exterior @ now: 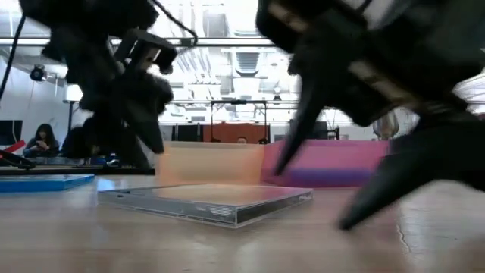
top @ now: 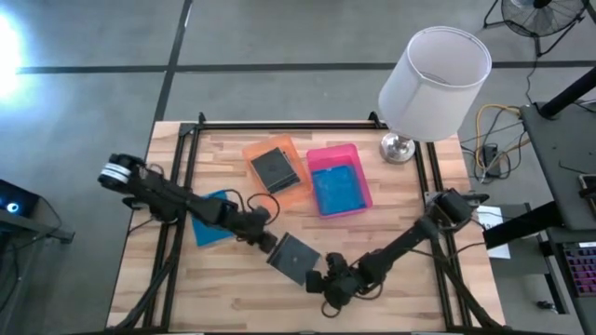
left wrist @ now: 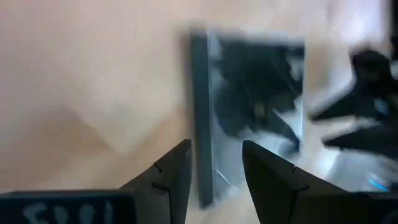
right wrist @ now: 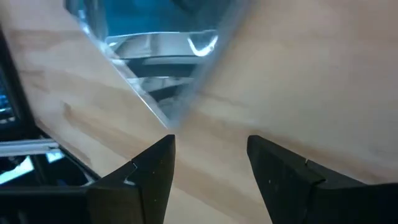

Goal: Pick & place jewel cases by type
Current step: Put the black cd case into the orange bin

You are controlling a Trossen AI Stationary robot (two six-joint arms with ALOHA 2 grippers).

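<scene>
Lying flat on the pale wooden table (top: 186,288), near its front edge: a thin square dark grey and clear plastic jewel case (top: 294,258), turned cornerwise between the two arms. Flanked by both grippers, probably because so flat a thing gives little to grip from above and needs an edge or corner presented.

Left gripper (top: 264,240) low at the case's upper-left side, fingers (left wrist: 171,180) parted narrowly and lined up with one edge of the case in the left wrist view; nothing between them yet. Right gripper (top: 319,278) low at the case's lower-right corner, fingers (right wrist: 152,171) spread moderately, the clear corner of the case just ahead of them in the right wrist view; nothing held there either.

Further back, side by side and touching: an orange plastic tray (top: 256,149) holding another dark case (top: 275,167), and a pink plastic tray (top: 331,152) holding a bright blue case (top: 337,190). Sorted by kind, evidently, so the dark case in front most likely bound for the orange one.

Under the left arm, a second bright blue flat case (top: 210,228) waiting on the table, likely meant for the pink tray.

A white-shaded lamp (top: 433,82) at the far right corner, well apart from the work.
</scene>
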